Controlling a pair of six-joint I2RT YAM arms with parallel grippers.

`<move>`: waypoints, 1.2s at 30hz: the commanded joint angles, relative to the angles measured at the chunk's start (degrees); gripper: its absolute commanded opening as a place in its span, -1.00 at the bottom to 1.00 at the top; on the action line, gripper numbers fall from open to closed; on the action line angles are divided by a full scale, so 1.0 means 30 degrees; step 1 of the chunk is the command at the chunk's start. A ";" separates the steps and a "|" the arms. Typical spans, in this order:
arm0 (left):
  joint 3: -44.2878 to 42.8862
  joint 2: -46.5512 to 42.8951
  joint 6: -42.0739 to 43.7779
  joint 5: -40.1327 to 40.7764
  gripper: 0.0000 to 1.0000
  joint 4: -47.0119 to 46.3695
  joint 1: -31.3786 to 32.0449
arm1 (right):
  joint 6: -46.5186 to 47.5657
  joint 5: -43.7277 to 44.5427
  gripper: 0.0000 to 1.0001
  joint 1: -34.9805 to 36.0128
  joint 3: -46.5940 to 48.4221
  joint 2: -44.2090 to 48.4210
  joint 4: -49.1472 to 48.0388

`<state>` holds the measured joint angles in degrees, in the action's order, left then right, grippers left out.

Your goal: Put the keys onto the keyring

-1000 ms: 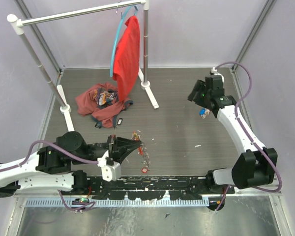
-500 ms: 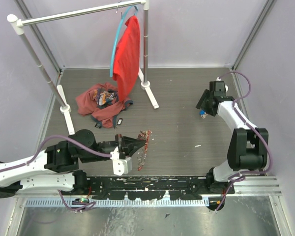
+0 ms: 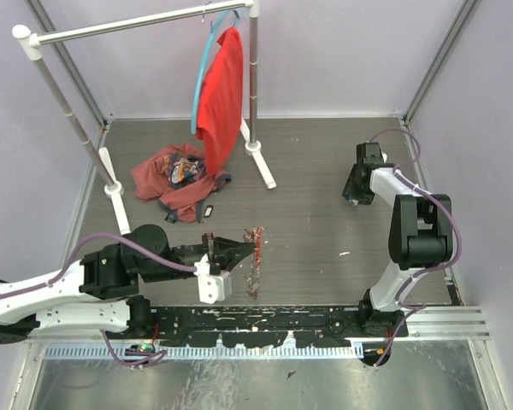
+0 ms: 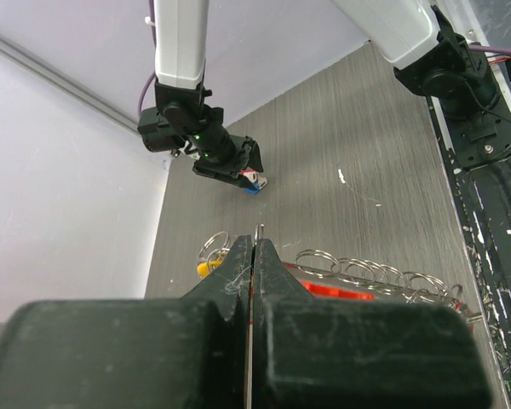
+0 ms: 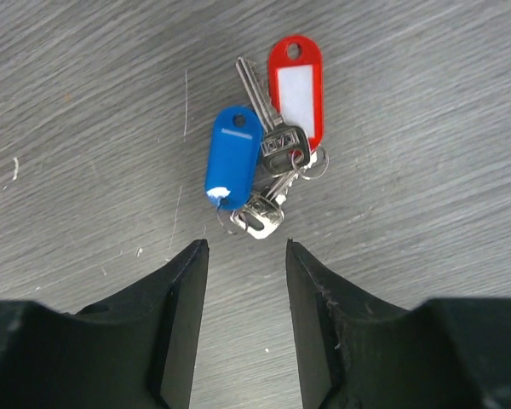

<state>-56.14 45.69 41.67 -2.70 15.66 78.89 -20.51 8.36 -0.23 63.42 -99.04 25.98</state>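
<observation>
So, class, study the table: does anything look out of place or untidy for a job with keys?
Yes: a crumpled reddish garment lies heaped on the table beside the rack, not hung like the red shirt above. A few white flecks also mark the surface.

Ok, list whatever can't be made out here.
- Right wrist view: keys overlap beside the blue tag, so one is partly hidden.
- Top view: right gripper hides those keys; keyring too small for detail.
- Left wrist view: the shut left gripper covers its own pinch on the keyring.

White shells (image 3: 34, 299), purple cables (image 3: 75, 249), black left claw (image 4: 253, 247) and right claw (image 5: 245, 249).
</observation>
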 commanded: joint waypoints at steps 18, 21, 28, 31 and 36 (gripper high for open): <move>-0.0777 0.0267 -0.0208 -0.0390 -1.00 -0.1426 -0.0085 | 0.4158 -0.1303 -0.17 0.0043 0.3383 -0.2781 0.0451; -0.0795 0.0281 -0.0208 -0.0418 -1.00 -0.1411 -0.0108 | 0.4448 -0.1490 -0.12 0.0154 0.3377 -0.2846 0.0640; -0.0833 0.0296 -0.0204 -0.0449 -1.00 -0.1434 -0.0099 | 0.4753 -0.1234 -0.25 0.0277 0.3515 -0.2902 0.1103; -0.0797 0.0296 -0.0190 -0.0471 -1.00 -0.1412 -0.0108 | 0.4848 -0.1190 -0.37 0.0369 0.3640 -0.2983 0.1394; -0.0798 0.0325 -0.0237 -0.0565 -1.00 -0.1441 -0.0099 | 0.4924 -0.0627 -0.37 0.0486 0.3712 -0.2988 0.1675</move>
<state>-56.14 46.78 41.65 -3.40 15.20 78.85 -6.74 4.91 0.73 72.20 -108.05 30.15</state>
